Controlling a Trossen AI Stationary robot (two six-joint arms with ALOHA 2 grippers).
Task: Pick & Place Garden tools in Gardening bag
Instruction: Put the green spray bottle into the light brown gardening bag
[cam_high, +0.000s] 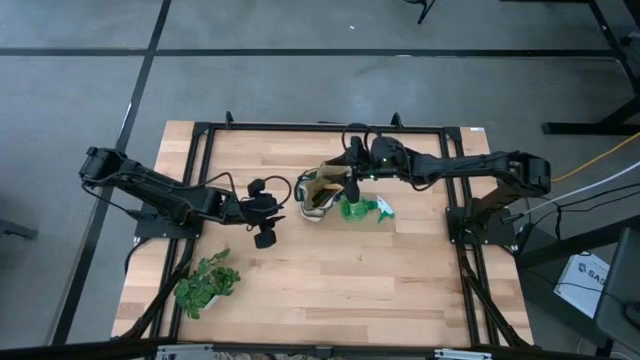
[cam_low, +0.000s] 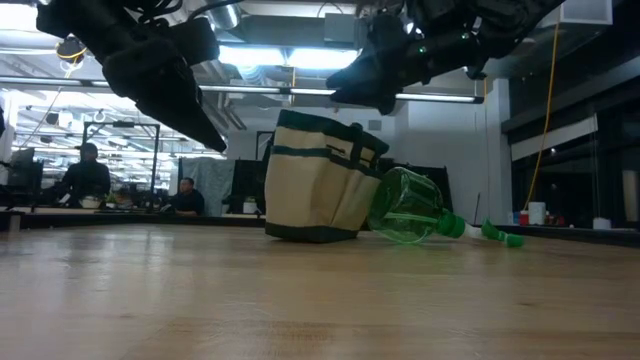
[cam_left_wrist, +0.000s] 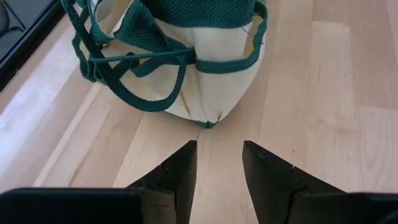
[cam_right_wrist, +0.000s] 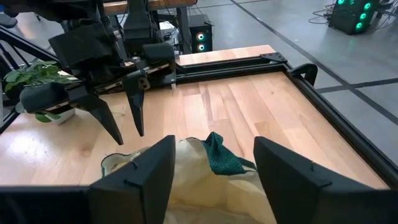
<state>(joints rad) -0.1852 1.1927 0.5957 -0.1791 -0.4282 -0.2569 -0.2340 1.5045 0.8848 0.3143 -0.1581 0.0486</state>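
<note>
In the high view the gardening bag (cam_high: 318, 192) stands near the centre of the table (cam_high: 330, 290), slightly above the middle of the frame. The right gripper (cam_high: 352, 170) hovers over the bag's upper right rim; in its own wrist view its two fingers (cam_right_wrist: 140, 177) stand wide apart above the bag's mouth (cam_right_wrist: 186, 168) and hold nothing. The left gripper (cam_high: 270, 215) sits just left of the bag, fingers parted and empty, with the bag (cam_left_wrist: 186, 62) straight ahead of them and apart from them.

The bag is cream fabric with dark green trim and looped green handles, upright in the low view (cam_low: 315, 180). The spray bottle (cam_high: 362, 209) lies on its side touching the bag's right flank, translucent green, its body (cam_low: 410, 208) leaning against the fabric and its trigger head pointing right.

The pruning shears cannot be made out in any view; the bag's inside is mostly hidden. A leafy plant in a white pot stands at the lower left of the table, well apart.
</note>
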